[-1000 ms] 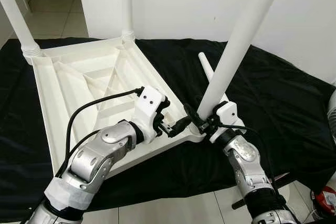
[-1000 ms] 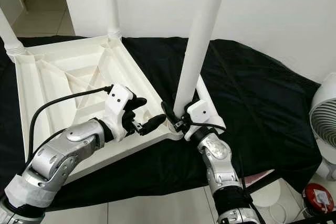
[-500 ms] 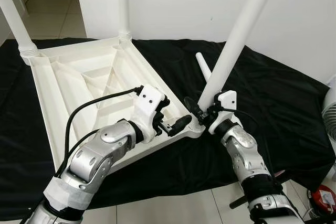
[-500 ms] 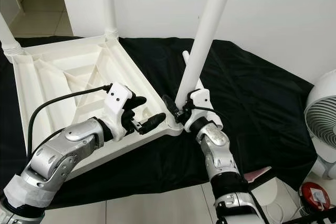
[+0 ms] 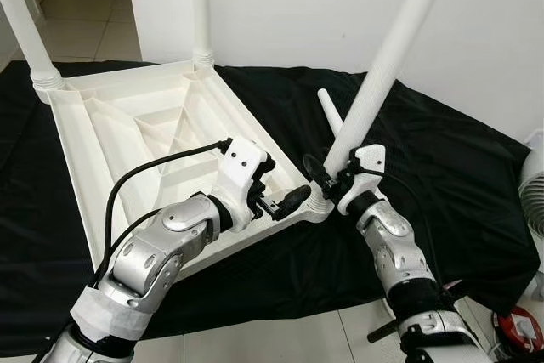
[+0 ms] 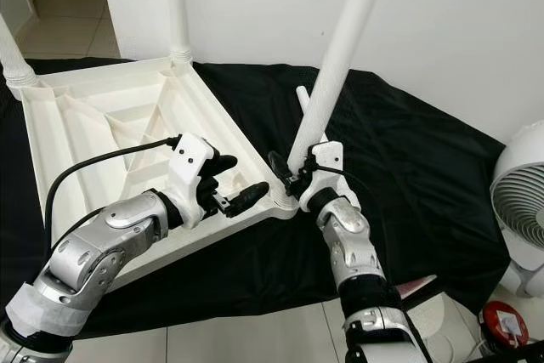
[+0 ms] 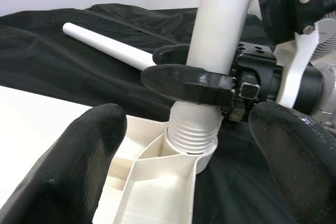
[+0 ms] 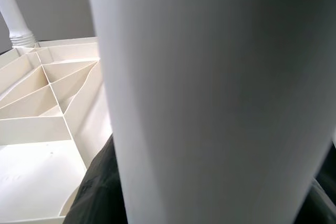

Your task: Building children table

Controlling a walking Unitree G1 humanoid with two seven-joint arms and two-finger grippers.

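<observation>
I see a black cloth (image 5: pixel 442 150) spread over a raised table, and on it the white table top (image 5: pixel 127 138) lies upside down, ribs facing up. Two legs already stand in its far corners: one at the left (image 5: pixel 25 31), one further back (image 5: pixel 201 14). A third leg (image 5: pixel 387 57) leans away to the right from the near corner socket, and my right gripper (image 5: pixel 321 172) is clamped around it low down, just above the socket. A fourth leg (image 5: pixel 330 116) lies loose on the cloth behind that corner.

My left gripper (image 5: pixel 285 201) sits at the table top's near edge beside the same corner. From the head views I cannot judge its fingers well; the left wrist view settles it: the two fingers (image 7: pixel 73 166) are spread wide apart, holding nothing, with the threaded end of the leg (image 7: pixel 191 132) seated in the socket between them.

The right wrist view adds only the leg up close and the ribbed underside beyond. A fan (image 6: pixel 518 201) stands at the right, shown more fully by the right eye.
</observation>
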